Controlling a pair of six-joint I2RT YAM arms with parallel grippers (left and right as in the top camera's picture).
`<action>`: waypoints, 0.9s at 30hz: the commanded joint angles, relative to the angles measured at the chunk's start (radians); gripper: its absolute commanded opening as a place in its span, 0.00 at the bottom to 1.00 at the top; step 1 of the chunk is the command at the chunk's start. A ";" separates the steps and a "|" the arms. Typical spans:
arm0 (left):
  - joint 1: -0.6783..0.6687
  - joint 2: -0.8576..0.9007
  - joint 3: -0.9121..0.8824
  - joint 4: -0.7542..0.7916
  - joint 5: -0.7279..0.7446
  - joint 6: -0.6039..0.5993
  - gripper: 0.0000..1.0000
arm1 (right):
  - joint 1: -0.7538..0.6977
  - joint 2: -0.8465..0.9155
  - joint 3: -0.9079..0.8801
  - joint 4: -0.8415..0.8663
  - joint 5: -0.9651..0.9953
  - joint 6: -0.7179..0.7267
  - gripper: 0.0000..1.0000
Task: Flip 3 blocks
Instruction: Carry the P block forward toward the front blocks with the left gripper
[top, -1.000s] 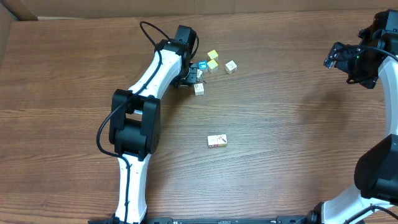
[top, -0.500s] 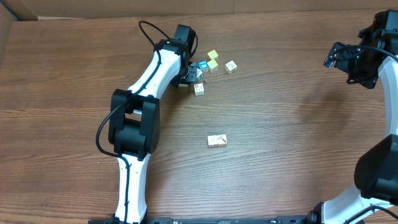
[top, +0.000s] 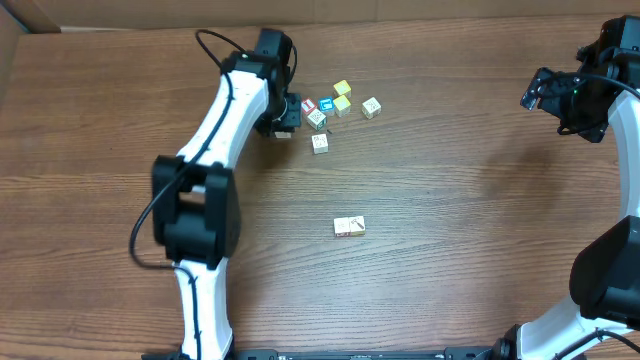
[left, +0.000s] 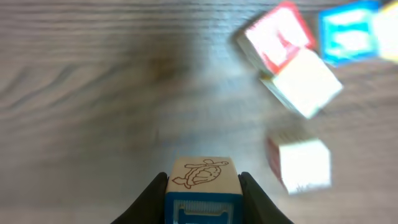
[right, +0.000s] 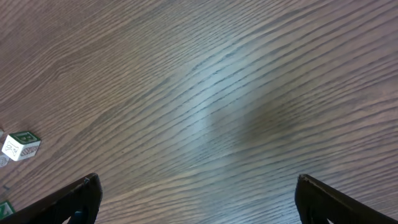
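From overhead, the left gripper (top: 285, 122) hangs over the table (top: 450, 200) near the middle of its far edge, just left of a cluster of small cubes. What it holds partly shows under it in this view. Closest to it lies the red-bordered cube (top: 309, 105), with a blue-topped cube (top: 326, 105) just to its right. A pale cube (top: 317, 118) sits just nearer than those two, and another pale cube (top: 320, 143) a little nearer again. Two yellow cubes (top: 343, 96) lie right of the blue one, with the green-marked cube (top: 371, 107) just beyond them. Two pale blocks rest side by side near the table's middle. The right gripper (top: 540, 92) hovers by the far right corner, well apart from all of them. In the left wrist view, the fingers (left: 152, 198) are drawn narrow and clamp the cube with a blue face (left: 202, 177), a turtle drawing on its top. Blurred cubes lie ahead to the right, a red one (left: 280, 37) among them. In the right wrist view, the right gripper (right: 198, 182) stands wide over bare wood, holding nothing. The green-marked cube (right: 20, 146) lies at the left edge of this view.
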 joint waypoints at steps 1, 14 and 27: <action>-0.010 -0.173 0.027 -0.071 0.008 -0.042 0.25 | 0.001 0.001 0.007 0.006 -0.002 -0.001 1.00; -0.142 -0.492 -0.099 -0.351 -0.045 -0.155 0.26 | 0.001 0.001 0.007 0.006 -0.002 -0.001 1.00; -0.274 -0.543 -0.657 -0.073 -0.010 -0.395 0.20 | 0.001 0.001 0.007 0.006 -0.002 -0.001 1.00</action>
